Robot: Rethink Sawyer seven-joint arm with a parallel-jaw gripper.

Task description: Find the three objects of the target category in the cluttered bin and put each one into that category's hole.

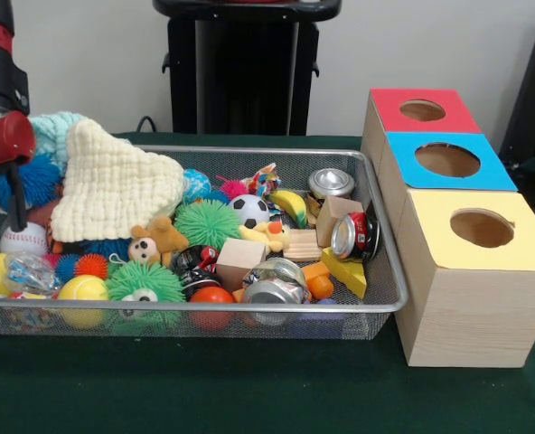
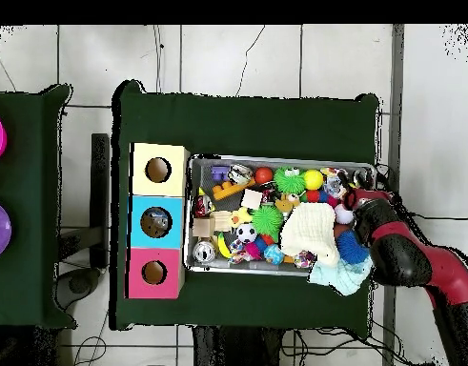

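While the red and black arm [image 1: 1, 99] hangs over one end of the silver wire mesh bin [image 1: 376, 271], its gripper [image 1: 16, 194] reaches down beside a white baseball [image 1: 23, 239]. I cannot tell how far the jaws are open, or if they hold anything, because only a thin dark part shows.

The task does not say which kind of thing to hunt for. It could be the shiny crushed metal cans [image 1: 353, 235], the plain wooden blocks [image 1: 239, 260], or the balls. All of them sit mixed up in the bin. The three wooden boxes stand just beside the bin's other end, each with a round hole: a red-topped box [image 1: 394, 110], a blue-topped box [image 1: 484, 172] and a yellow-topped box [image 1: 520, 249].

Things could go wrong here. The gripper might snag the cream knitted cloth [image 1: 114, 190] lying on the pile and drag toys out with it. A round ball could also slip away and roll. The boxes are far from the arm, so a loose grip could drop a thing on the way.

The cloth covers whatever lies under it. Toys at the bottom are buried. In the overhead view the arm [image 2: 409, 253] hides that end of the bin.
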